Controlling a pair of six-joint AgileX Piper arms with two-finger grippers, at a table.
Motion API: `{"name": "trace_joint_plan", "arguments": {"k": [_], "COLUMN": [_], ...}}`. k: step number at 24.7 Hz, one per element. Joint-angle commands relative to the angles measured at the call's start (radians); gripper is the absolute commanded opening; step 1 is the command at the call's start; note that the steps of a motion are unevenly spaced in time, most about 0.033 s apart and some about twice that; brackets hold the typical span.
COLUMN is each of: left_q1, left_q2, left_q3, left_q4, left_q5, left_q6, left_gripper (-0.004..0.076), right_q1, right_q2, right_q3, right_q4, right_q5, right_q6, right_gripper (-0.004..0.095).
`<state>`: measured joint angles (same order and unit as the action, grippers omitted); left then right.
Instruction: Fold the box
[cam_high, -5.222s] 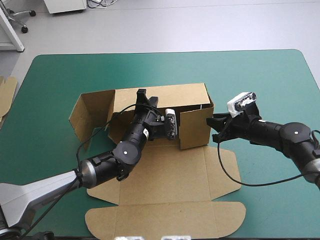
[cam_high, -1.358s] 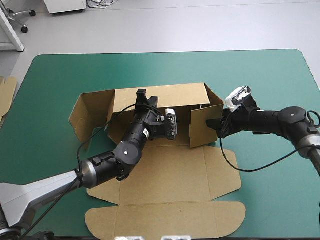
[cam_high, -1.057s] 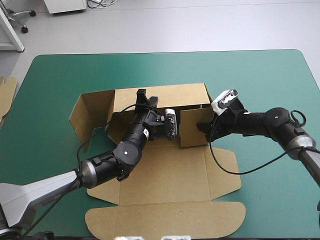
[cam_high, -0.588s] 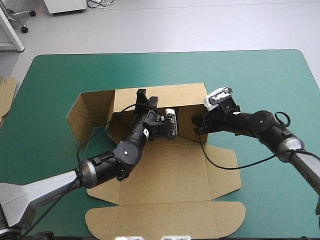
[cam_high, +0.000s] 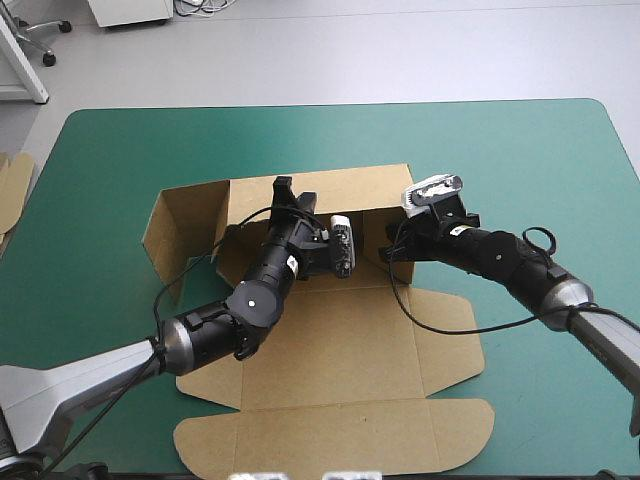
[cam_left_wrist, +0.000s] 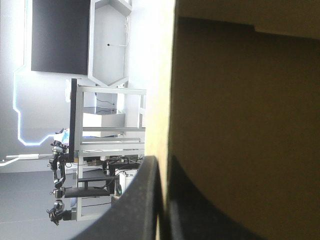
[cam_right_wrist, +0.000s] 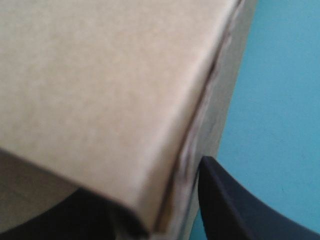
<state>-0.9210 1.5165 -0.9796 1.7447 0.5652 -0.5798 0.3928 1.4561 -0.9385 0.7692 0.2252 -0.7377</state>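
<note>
High view: the brown box (cam_high: 330, 345) sits mid-worktop (cam_high: 540, 150), partly formed. Its left flap (cam_high: 180, 225) stands splayed open, not yet tucked. The left claw (cam_high: 283, 190) pinches the raised back wall (cam_high: 360, 190) at its rim. The right claw (cam_high: 393, 252) is closing on the right flap (cam_high: 372, 235), turned inward. The lid (cam_high: 330, 440) lies flat on the near side. The board is matte, stiff and creased.

A pale grey floor (cam_high: 350, 60) is spreading beyond the far edge of the table (cam_high: 560, 150), whose teal-green cover is lying under soft, even light. At the far left, an office chair's castor base (cam_high: 42, 42) is standing beside a white desk leg (cam_high: 22, 62). A white cabinet (cam_high: 130, 10) is sitting farther along, cables (cam_high: 205, 6) trailing beside it. In the left wrist view, white shelving (cam_left_wrist: 107, 132) is standing in bright light.
</note>
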Motion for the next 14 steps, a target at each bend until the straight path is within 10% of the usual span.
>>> {"name": "trace_joint_plan", "arguments": {"k": [1,14], "left_q1": [-0.007,-0.007], "left_q2": [-0.025,-0.025], "left_q3": [-0.029,-0.029], "left_q4": [0.008,0.019], "left_q5": [-0.046,-0.050], "left_q6": [-0.033,-0.033], "left_gripper": [-0.0013,-0.0014], "right_q1": [0.013,0.013], "right_q2": [-0.029,-0.029], "right_q3": [-0.027,-0.027], "right_q4": [0.008,0.019], "right_q5": [-0.005,0.029], "right_q6": [-0.004,0.001], "right_gripper": [0.0371,-0.0033]}}
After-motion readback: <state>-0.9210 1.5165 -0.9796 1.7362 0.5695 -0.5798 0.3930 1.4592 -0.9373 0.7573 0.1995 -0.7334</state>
